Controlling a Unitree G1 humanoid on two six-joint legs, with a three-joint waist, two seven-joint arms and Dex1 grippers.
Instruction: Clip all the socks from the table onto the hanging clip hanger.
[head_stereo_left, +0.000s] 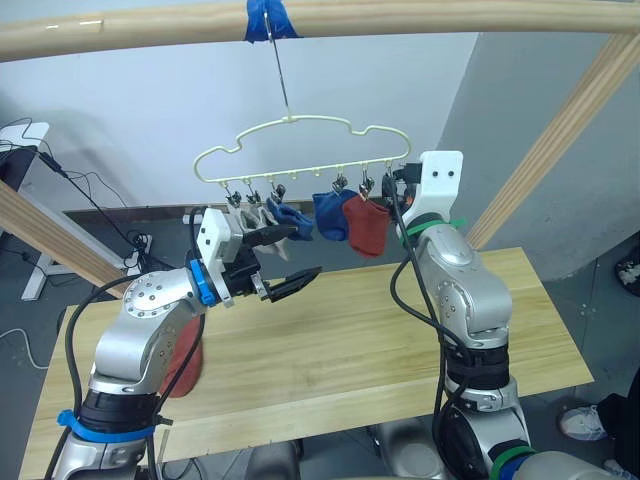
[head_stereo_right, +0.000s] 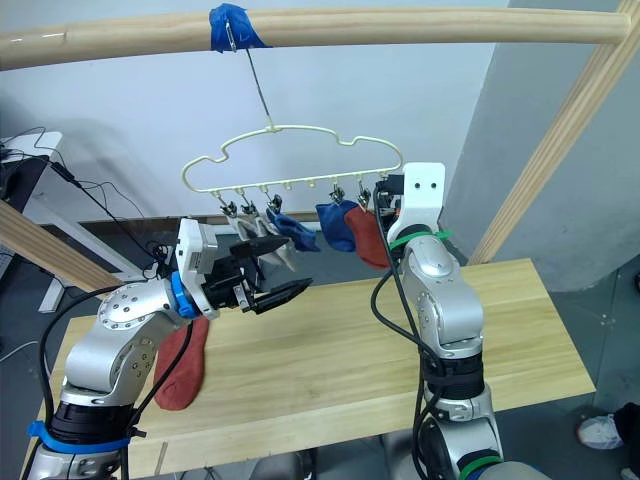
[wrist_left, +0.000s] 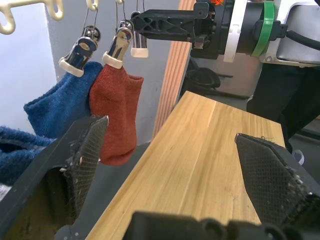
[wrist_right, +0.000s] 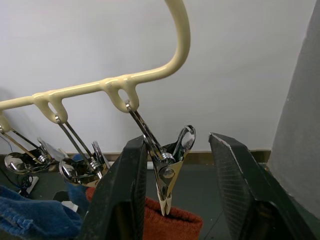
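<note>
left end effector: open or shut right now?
Open. The left end effector has its two fingers spread wide with nothing between them, held above the table.

the clip hanger (head_stereo_left: 300, 150) hangs from the pole (head_stereo_left: 320, 25) above the table's (head_stereo_left: 380, 340) far edge. one sock (head_stereo_right: 183, 360) lies on the table at 9 o'clock, under the left arm.

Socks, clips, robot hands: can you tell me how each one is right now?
Hanger: hanging from the pole by its hook.
Red sock: clipped on, dangling.
Blue socks: clipped on.
Grey socks: clipped on.
Last red sock: lying on the table, not clipped.
End clip: empty, between the right gripper's fingers.
Left gripper: open, empty.
Right gripper: open around the end clip.
</note>
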